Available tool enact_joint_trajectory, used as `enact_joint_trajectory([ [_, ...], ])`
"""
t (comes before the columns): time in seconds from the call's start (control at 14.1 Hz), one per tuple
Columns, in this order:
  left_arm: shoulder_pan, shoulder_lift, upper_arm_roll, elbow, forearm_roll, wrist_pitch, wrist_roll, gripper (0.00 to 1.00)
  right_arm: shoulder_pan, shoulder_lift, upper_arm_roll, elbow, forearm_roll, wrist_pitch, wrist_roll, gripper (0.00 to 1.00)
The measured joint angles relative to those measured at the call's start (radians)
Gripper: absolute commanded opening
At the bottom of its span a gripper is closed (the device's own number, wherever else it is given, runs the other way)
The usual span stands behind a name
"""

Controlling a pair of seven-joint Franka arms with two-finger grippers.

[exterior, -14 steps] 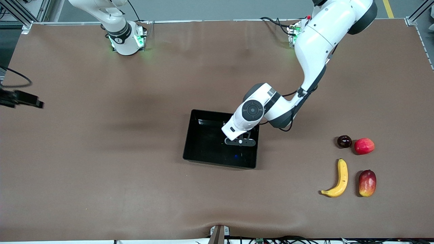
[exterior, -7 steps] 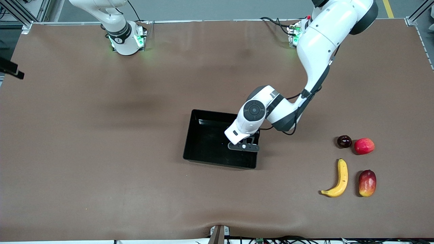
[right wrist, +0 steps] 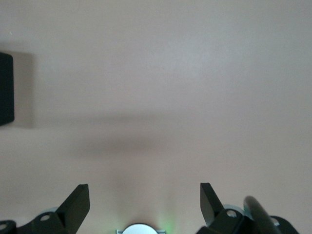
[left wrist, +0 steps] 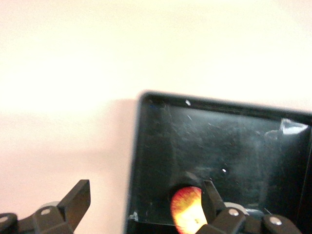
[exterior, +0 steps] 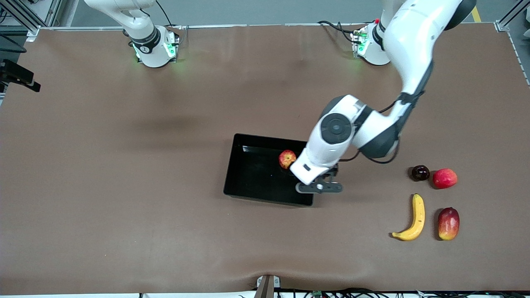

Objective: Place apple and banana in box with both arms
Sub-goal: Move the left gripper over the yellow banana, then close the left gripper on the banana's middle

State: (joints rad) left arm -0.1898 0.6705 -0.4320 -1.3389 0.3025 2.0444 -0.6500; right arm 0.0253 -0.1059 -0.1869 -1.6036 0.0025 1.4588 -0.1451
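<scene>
The apple [exterior: 287,159] lies in the black box [exterior: 252,176], by the wall toward the left arm's end. It also shows in the left wrist view [left wrist: 187,214], inside the box [left wrist: 234,141]. My left gripper [exterior: 319,187] is open and empty over that wall of the box, its fingers [left wrist: 78,195] spread wide. The banana [exterior: 414,218] lies on the table toward the left arm's end, apart from the box. My right gripper [right wrist: 145,192] is open and empty over bare table near its own base; in the front view only a dark part shows at the edge.
A dark round fruit [exterior: 420,172] and a smooth pinkish-red fruit [exterior: 444,178] lie side by side, farther from the camera than the banana. An oblong red-yellow fruit [exterior: 448,223] lies beside the banana. The brown table [exterior: 124,186] is wide.
My left gripper has moved from over the box's inside toward the left arm's end, to over its wall. The apple now shows lying in the box. The right hand has shifted at the view's edge.
</scene>
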Motion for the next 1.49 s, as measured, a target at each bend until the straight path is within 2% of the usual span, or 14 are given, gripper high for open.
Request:
enact_joint_trajectory([
  [0.21,0.117,-0.042,0.004,0.001,0.0,-0.028,0.096,1.0,0.003,0.0,0.004,0.036,-0.003,0.023,0.0,1.0],
  [0.5,0.275,-0.028,0.009,-0.023,0.0,-0.032,0.303,1.0,0.004,0.004,0.005,0.039,-0.013,0.043,0.0,1.0],
  [0.64,0.327,0.0,0.012,-0.03,0.021,-0.017,0.355,1.0,0.005,0.006,0.006,0.039,-0.025,0.049,0.0,1.0],
  [0.92,0.392,0.08,0.017,-0.034,0.153,0.072,0.413,1.0,0.011,0.007,0.008,0.039,-0.03,0.048,0.0,1.0],
  [1.28,0.493,0.18,0.021,-0.035,0.161,0.217,0.592,1.0,0.013,0.008,0.008,0.039,-0.031,0.045,0.0,1.0],
  [1.49,0.527,0.233,0.021,-0.036,0.161,0.277,0.617,1.0,0.014,0.01,0.008,0.038,-0.031,0.043,0.0,1.0],
])
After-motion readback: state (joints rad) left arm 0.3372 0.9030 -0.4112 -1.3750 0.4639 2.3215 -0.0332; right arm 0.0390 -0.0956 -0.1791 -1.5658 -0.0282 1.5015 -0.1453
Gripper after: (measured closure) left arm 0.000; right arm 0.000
